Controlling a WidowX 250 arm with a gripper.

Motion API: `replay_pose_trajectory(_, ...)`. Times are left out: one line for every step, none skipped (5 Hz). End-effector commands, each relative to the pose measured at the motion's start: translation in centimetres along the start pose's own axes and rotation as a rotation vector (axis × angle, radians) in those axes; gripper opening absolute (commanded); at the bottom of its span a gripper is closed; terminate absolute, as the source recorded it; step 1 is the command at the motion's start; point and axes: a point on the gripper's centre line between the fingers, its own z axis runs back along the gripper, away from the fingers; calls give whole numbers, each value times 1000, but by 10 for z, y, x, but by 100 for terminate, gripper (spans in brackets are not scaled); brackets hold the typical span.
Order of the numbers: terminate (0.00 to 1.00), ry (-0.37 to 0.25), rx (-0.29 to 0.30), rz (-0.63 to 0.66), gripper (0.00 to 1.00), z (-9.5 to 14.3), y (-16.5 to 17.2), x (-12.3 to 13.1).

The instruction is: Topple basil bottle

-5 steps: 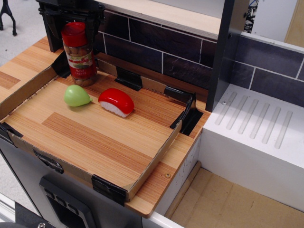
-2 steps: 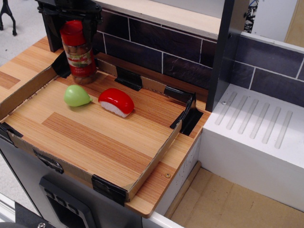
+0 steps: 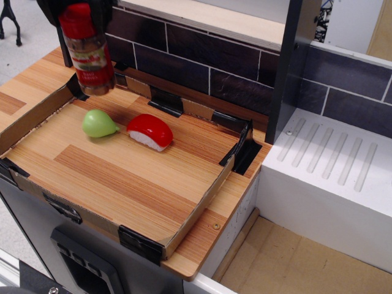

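Observation:
The basil bottle (image 3: 90, 58), a clear jar with a red cap and red label, hangs at the far left corner of the cardboard-walled wooden tray (image 3: 197, 209). It is lifted off the tray floor and tilts with its cap leaning left. My black gripper (image 3: 76, 11) is shut around the cap from above; most of the gripper is cut off by the top edge of the frame.
A pale green pear-shaped toy (image 3: 99, 124) and a red-and-white sushi toy (image 3: 149, 131) lie just in front of the bottle. A dark tiled wall (image 3: 208, 61) runs behind the tray. A dark post (image 3: 291, 67) and a white ribbed rack (image 3: 331, 162) stand to the right.
The bottle stood upright on the tray a second ago. It has since been raised and carried left with the gripper, and it now tilts.

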Motion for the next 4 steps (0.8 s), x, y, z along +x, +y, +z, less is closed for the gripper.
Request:
replay_pose_trajectory(0,4,-25,-91,0,34,-37,-31)
replay_pose_trajectory(0,88,-80,-113,0,27,-63,-49)
replay_pose_trajectory(0,121,-137,-182,0,16,-88,-59)
replay_pose_trajectory(0,31,-186,-185,0,9,-107,-63)
